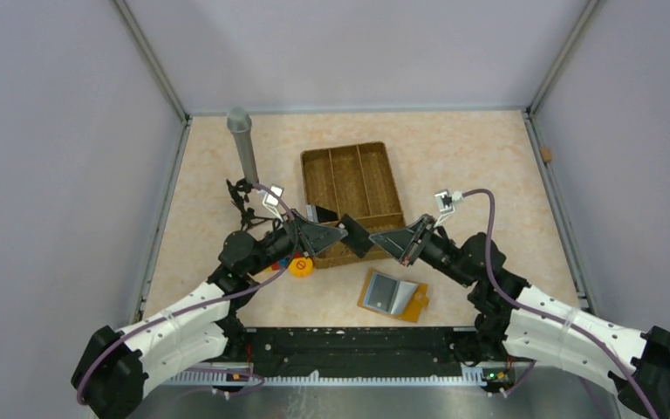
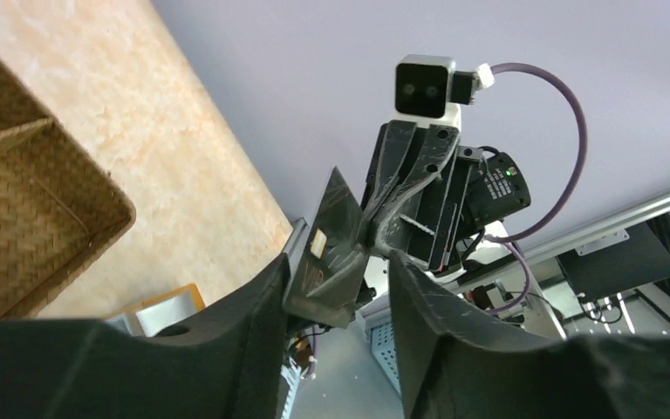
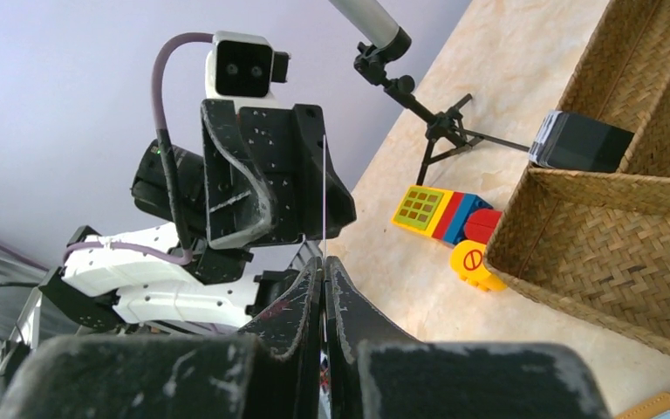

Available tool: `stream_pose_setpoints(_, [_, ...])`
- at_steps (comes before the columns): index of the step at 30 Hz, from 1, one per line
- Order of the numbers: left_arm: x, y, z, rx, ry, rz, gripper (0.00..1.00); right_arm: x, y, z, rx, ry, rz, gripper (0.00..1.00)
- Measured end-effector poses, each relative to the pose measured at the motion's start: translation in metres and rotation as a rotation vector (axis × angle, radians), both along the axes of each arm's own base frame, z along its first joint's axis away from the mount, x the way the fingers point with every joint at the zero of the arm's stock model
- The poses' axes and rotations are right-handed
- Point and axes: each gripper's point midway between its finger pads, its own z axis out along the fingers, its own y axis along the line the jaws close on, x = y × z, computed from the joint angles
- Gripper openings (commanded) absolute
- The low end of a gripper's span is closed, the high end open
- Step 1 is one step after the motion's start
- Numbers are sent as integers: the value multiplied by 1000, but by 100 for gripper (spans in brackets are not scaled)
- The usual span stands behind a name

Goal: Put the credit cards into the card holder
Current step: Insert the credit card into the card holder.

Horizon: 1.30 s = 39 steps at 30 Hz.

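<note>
The card [image 1: 358,236] hung in the air between my two end effectors, above the near rim of the tray [image 1: 342,150]. The holder [image 1: 393,295] lay open on the worktop [image 1: 480,166], pale blue inside facing up. It was at about 5 o'clock from the card, well below it and apart from both end effectors.

The tray sat at 12 o'clock from the card, with three long compartments running away from me and one cross compartment at the near end. A dark box [image 1: 324,214] sat in it toward the 7 o'clock corner; I could not tell which compartment it was in. The rest of the tray that I could see held nothing. I could not tell whether the holder had a card in it.

My right end effector [image 1: 375,238] was clamped tight on the card, which showed only as a thin edge rising from between its pressed-together fingers in the right wrist view. My left end effector [image 1: 342,232] faced it from 9 o'clock with its fingers [image 2: 266,327] about half spread and the card's free end between them. The card leaned toward one finger, but I could not tell whether it touched. The left fingers had no grip on it.
</note>
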Motion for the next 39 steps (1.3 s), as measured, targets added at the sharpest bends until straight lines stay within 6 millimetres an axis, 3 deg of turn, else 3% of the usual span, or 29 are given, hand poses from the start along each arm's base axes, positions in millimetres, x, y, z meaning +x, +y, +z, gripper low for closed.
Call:
stream_pose_setpoints(5, [1,-1,10,-31,-19,-3,1,-3,2,2,13,0,22,0])
stream_pose_setpoints(6, [2,-2,9,-28,-15,-4,0,-4,2,2,13,1,25,1])
stream_pose_setpoints(11, [-1,-4,4,-10,-11,-25,0,-4,2,-18,-70,30,25,57])
stream_pose_setpoints(13, [-4,-6,-4,24,-10,-44,0,-4,0,-28,-148,37,27,66])
stream_pose_setpoints(15, [-7,-9,-14,77,-3,-77,0,-3,-3,-33,-205,37,34,69])
stream_pose_setpoints(18, [-16,-15,-27,141,-3,-152,0,-2,-7,-38,-265,28,64,66])
stream_pose_setpoints(26, [-42,-19,-54,249,-11,-336,0,-32,12,-71,-353,78,321,34])
stream_pose_setpoints(32, [-49,-18,-59,267,-17,-375,0,-46,18,-63,-296,65,408,32])
stream_pose_setpoints(36, [-50,-20,-62,270,-10,-394,0,-50,19,-74,-285,94,437,30])
stream_pose_setpoints(39, [-51,-21,-63,268,-10,-405,0,-51,20,-79,-288,112,444,23])
